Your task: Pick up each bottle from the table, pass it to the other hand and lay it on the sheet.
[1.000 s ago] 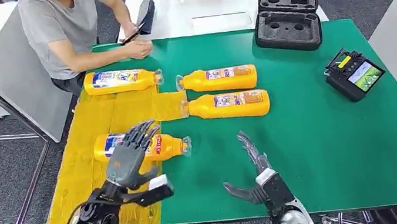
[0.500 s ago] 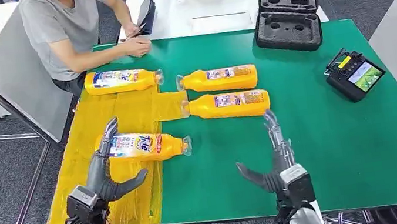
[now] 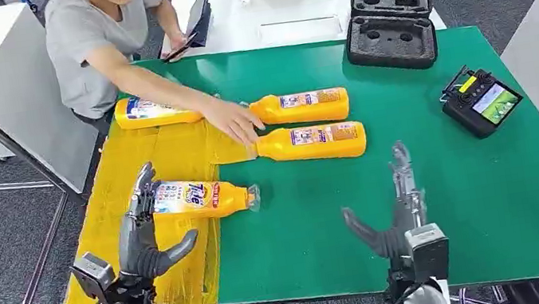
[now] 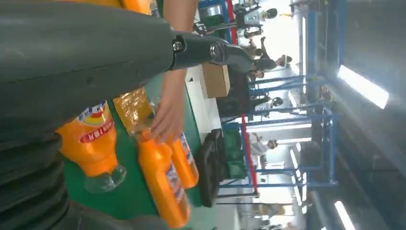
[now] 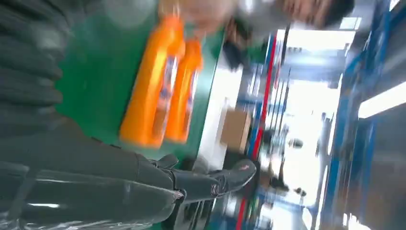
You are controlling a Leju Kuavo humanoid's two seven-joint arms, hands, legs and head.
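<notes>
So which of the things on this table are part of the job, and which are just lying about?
Part of the job:
- four orange plastic bottles lying flat, e.g.
- crinkled yellow plastic sheet
- left robot hand and right robot hand, both empty

Lying about:
- black foam-lined case
- black handheld controller with screen
- person's hand reaching in

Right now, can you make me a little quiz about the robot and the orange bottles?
1. True or false: the left hand is holding a bottle.
2. What is the person's hand reaching toward? A) the controller B) the bottle necks C) the black case
3. Fill in: the nearest bottle lies partly on the yellow ____.

Key: 1 false, its fingers are spread beside it. 2 B. 3 sheet.
</notes>
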